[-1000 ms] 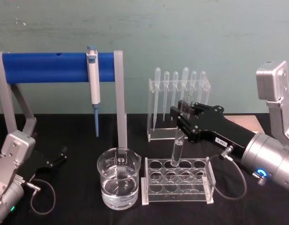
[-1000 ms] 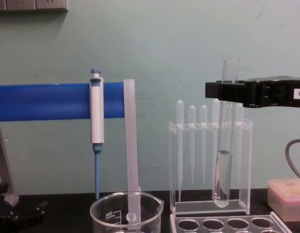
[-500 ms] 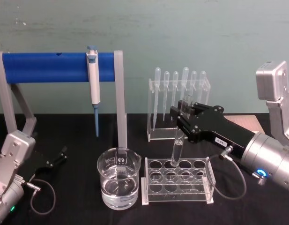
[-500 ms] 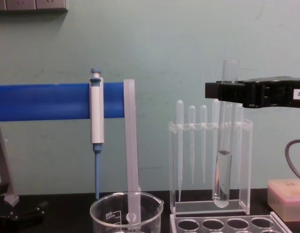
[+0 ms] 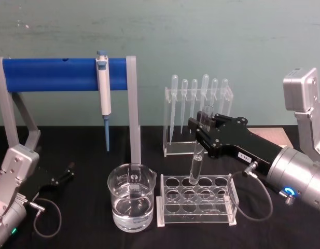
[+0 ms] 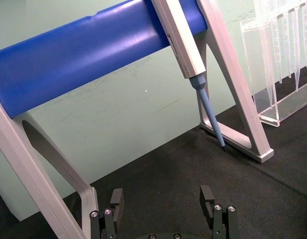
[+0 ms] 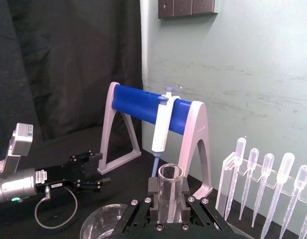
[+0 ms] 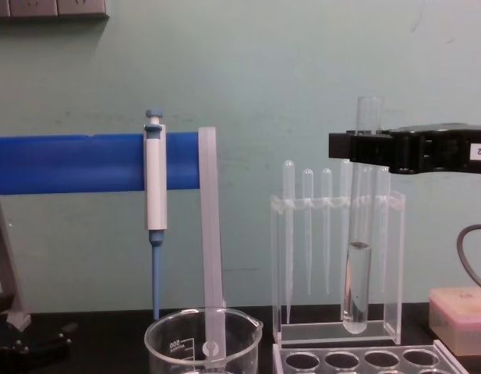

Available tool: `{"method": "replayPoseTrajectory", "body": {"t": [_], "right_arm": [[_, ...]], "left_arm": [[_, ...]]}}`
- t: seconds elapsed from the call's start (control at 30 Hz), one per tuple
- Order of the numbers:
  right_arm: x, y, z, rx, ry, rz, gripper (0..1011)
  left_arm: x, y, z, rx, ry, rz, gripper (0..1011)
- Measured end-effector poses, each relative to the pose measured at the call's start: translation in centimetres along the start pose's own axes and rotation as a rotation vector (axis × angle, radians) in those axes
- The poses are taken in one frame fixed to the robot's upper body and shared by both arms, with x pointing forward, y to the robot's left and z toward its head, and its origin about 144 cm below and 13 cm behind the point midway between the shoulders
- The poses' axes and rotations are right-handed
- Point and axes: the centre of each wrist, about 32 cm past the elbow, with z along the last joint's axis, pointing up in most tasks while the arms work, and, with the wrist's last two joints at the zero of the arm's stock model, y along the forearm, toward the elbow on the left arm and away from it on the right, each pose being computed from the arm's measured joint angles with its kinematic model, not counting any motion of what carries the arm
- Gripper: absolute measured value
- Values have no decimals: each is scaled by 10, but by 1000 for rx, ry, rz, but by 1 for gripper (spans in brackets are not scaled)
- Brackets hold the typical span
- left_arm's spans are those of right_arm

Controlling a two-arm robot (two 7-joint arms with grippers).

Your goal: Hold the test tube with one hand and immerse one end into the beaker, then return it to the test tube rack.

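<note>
My right gripper (image 5: 200,136) is clamped on the test tube (image 5: 195,168) near its rim. The tube is upright, bottom just above the rack's (image 5: 201,213) far row. Left gripper (image 6: 162,199) parked at left, jaws apart. Judged: dip still ahead. Next I carry the tube left over the beaker (image 5: 131,205) and lower it straight.

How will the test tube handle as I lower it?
Likely fragile: the test tube is thin clear glass. Possibly slippery: the right hand pinches smooth glass near its rim. Liquid in its lower part may make it swing. The left hand rests parked.

pipettor (image 5: 102,85) hung on blue bar (image 5: 51,74); 6 pipettes (image 5: 194,101) upright in clr stand (image 5: 176,149); blk tbl cloth (image 5: 82,153)
</note>
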Motion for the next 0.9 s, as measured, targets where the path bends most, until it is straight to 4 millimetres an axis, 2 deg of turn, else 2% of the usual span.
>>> {"method": "replayPoseTrajectory", "body": {"t": [0.63, 0.9], "right_arm": [[0, 2, 3, 0, -9, 9, 225], [-8, 21, 16, 15, -24, 63, 225]], "left_arm": [[0, 0, 0, 0, 0, 0, 1000], [0, 0, 0, 0, 0, 0, 1000]]}}
